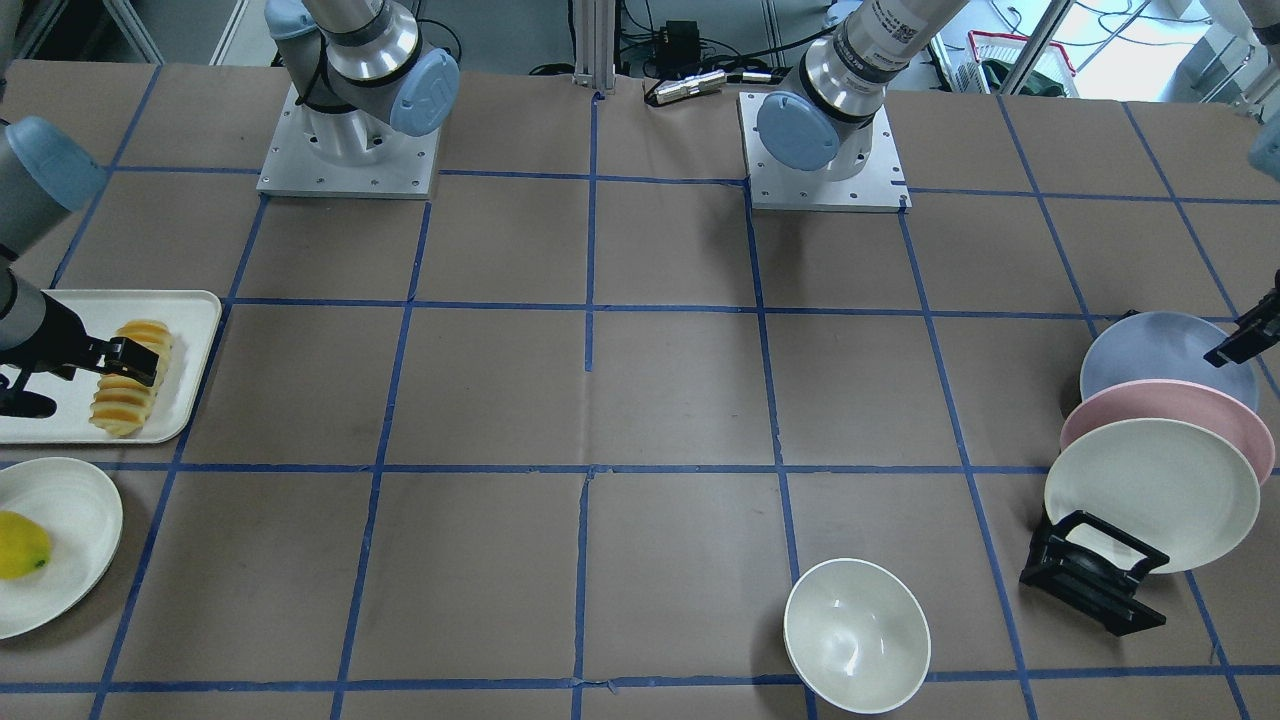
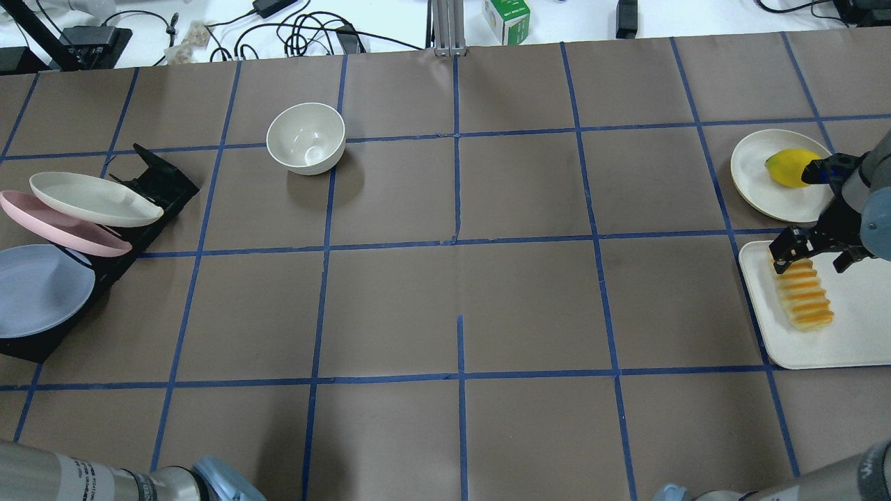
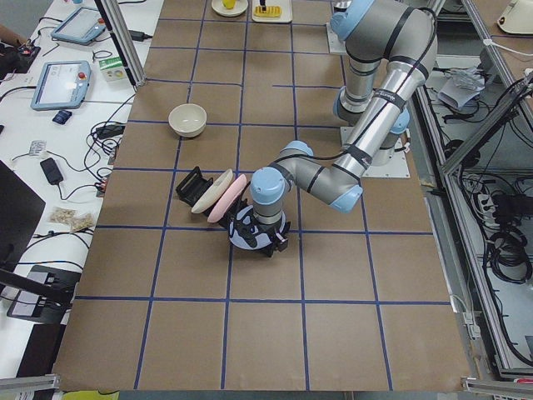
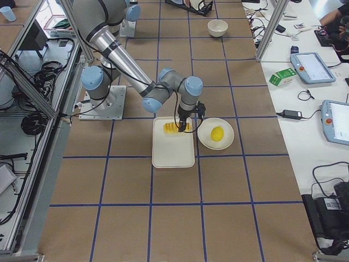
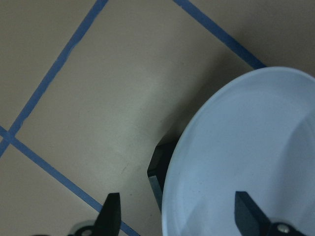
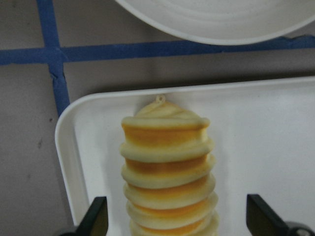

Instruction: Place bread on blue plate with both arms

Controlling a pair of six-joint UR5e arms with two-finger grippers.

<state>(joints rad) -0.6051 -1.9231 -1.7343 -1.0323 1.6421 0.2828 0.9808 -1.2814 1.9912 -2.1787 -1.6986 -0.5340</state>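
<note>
The bread (image 1: 130,385) lies on a white tray (image 1: 60,310); it also shows in the overhead view (image 2: 804,296) and the right wrist view (image 6: 167,167). My right gripper (image 2: 812,259) is open and over the loaf's middle, one finger on each side (image 6: 179,221). The blue plate (image 1: 1150,350) leans as the rearmost plate in a black rack (image 1: 1090,575). My left gripper (image 1: 1240,340) is open at the plate's edge. In the left wrist view the gripper (image 5: 178,214) has the plate's (image 5: 246,162) rim between its fingers.
A pink plate (image 1: 1170,415) and a cream plate (image 1: 1150,495) lean in the same rack in front of the blue one. A white bowl (image 1: 855,635) stands at the operators' side. A lemon (image 1: 20,545) lies on a white plate (image 1: 70,540) beside the tray.
</note>
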